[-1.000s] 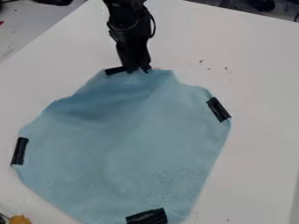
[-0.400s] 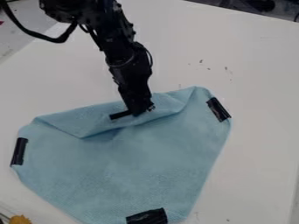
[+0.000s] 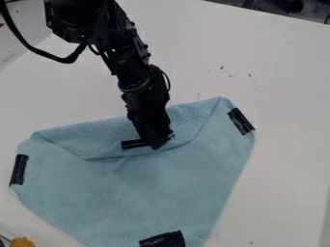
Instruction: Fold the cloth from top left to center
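A yellow object sits at my 7 o'clock, near the blue cloth, which spreads from mid-view to 6 o'clock, black strips at its 6, 9 and 2. At the cloth's 12, my gripper pinches the edge of the inward-folded flap, beside another strip. Beyond, my arm slants in from 11 o'clock over the white table.

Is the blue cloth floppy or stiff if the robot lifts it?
The blue cloth is probably floppy, since its top edge folds over softly. It looks thin, so likely light. The taped corners might bend less easily.
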